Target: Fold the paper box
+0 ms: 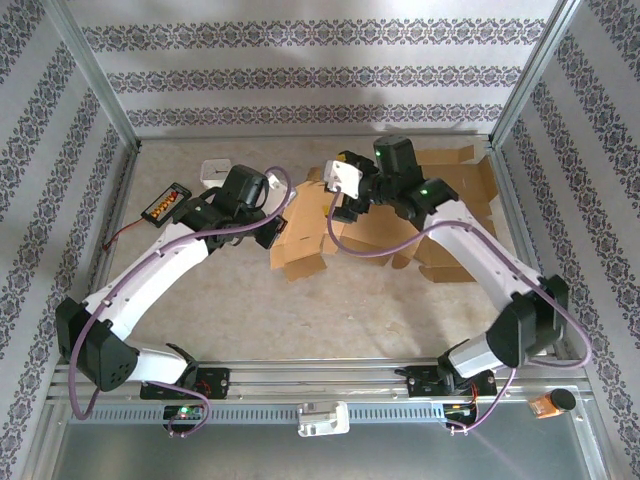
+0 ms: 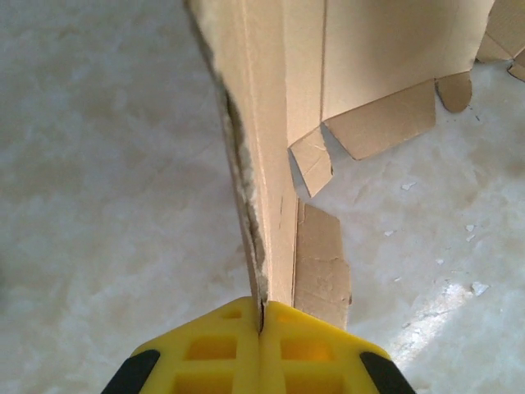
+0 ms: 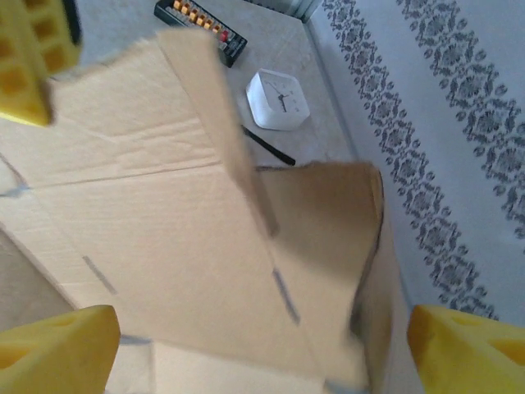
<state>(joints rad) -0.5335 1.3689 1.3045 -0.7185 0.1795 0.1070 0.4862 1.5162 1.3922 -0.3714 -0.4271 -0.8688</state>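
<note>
Brown cardboard box [image 2: 369, 57] half-folded, left fingers [image 2: 221, 353] clamped on its torn edge, right fingers [image 3: 57, 353] apart

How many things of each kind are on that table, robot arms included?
Robot arms: 2 (left arm, right arm)
Cardboard box: 1
Pile of flat cardboard: 1, sheets too overlapped to count
White clock: 1
Black keypad gadget: 1
Thin black stick: 1
Total: 7
</note>
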